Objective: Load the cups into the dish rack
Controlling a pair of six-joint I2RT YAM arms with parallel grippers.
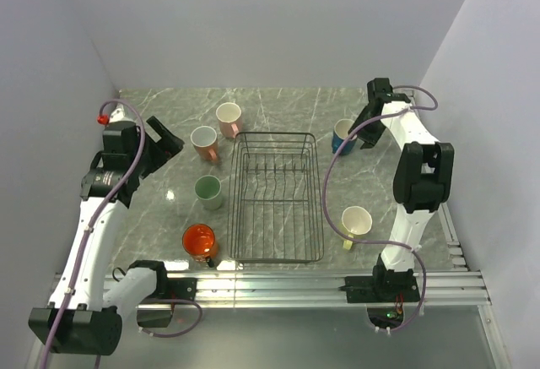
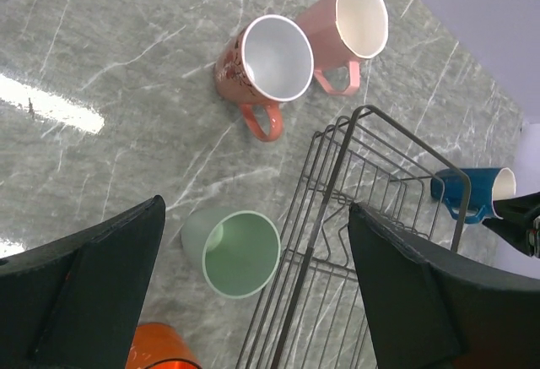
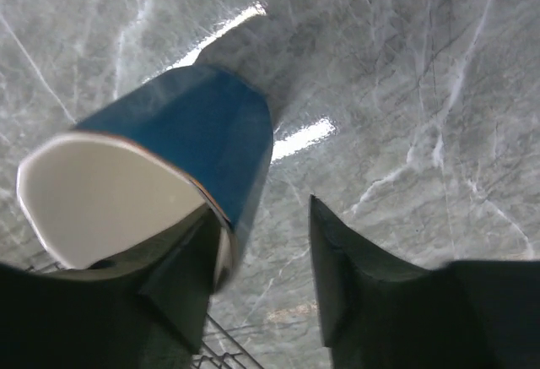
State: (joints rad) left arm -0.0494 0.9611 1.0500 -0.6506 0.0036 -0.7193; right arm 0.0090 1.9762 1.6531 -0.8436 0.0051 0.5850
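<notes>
The black wire dish rack point(image 1: 277, 196) stands mid-table with no cup in it. Left of it are two pink mugs point(image 1: 205, 143) point(image 1: 229, 119), a mint green mug point(image 1: 208, 192) and an orange mug point(image 1: 199, 241). Right of it are a blue mug point(image 1: 342, 137) and a pale yellow mug point(image 1: 355, 222). My right gripper point(image 3: 261, 284) is closing on the blue mug point(image 3: 181, 145). One finger is inside the mug's rim and the other outside, apart from the wall. My left gripper point(image 2: 255, 217) is open and empty, high above the bare table left of the mugs.
White walls close the table on the left, back and right. An aluminium rail point(image 1: 278, 284) with the arm bases runs along the near edge. The left wrist view also shows both pink mugs point(image 2: 266, 61) point(image 2: 354, 23) and the orange mug point(image 2: 160, 348).
</notes>
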